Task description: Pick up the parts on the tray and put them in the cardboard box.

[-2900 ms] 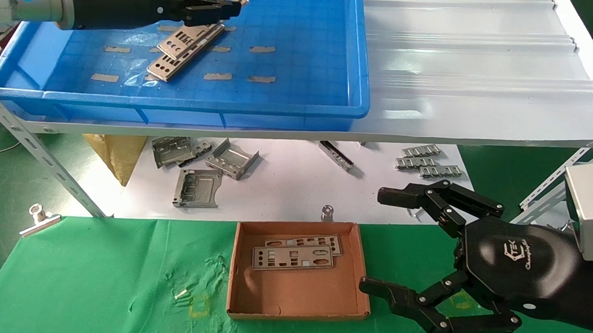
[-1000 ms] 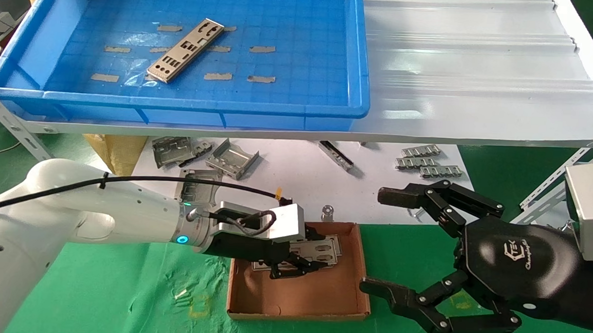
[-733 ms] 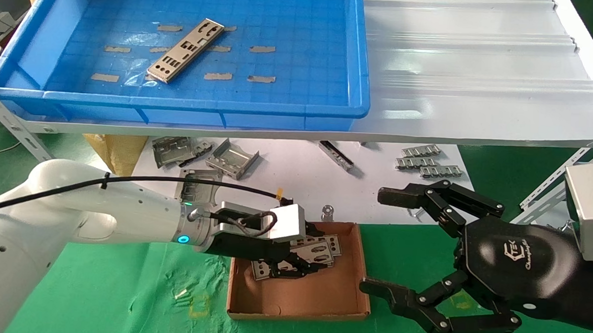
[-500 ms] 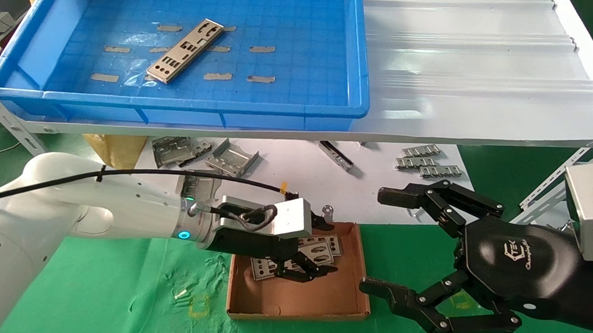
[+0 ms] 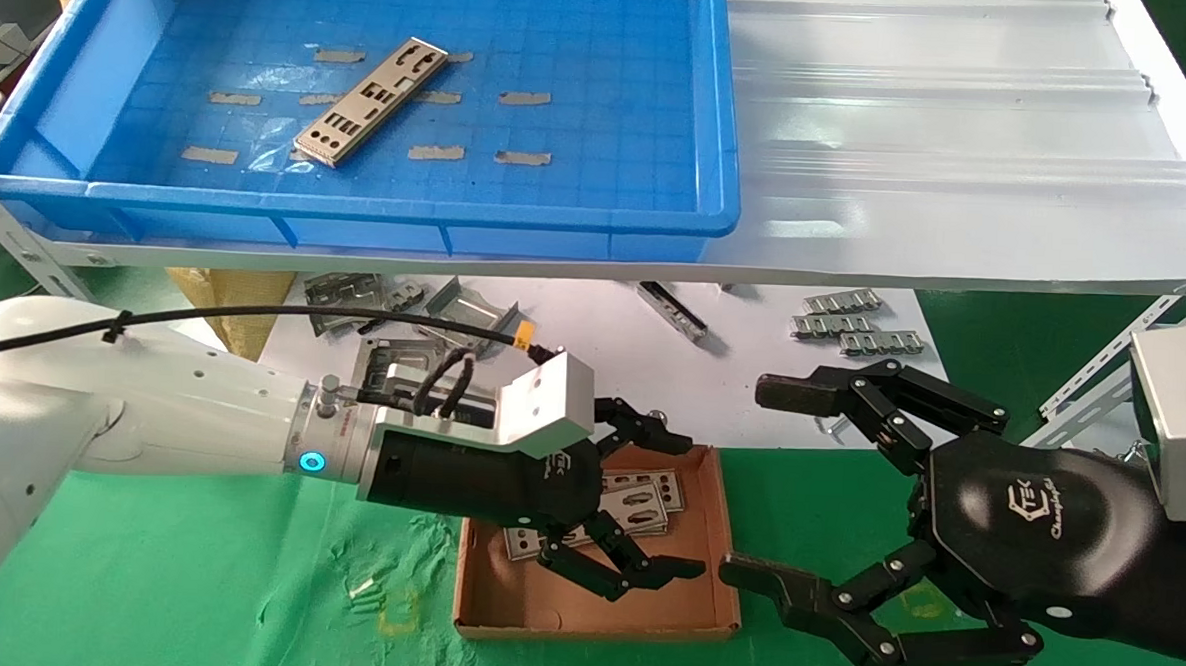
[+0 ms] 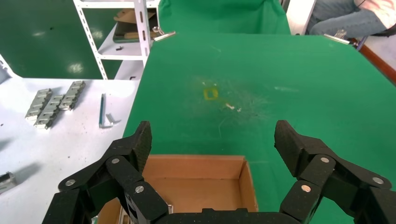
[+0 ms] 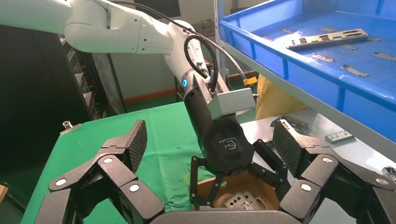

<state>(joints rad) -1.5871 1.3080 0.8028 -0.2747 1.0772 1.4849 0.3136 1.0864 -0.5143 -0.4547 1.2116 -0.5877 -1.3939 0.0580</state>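
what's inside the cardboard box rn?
Silver plates lie stacked in the cardboard box, toward its far side. The open left gripper above covers part; exact count unclear.

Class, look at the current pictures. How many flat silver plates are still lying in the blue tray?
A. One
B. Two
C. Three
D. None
A. A single plate lies at an angle on the blue tray, while the open left end effector hangs over the cardboard box and holds nothing.
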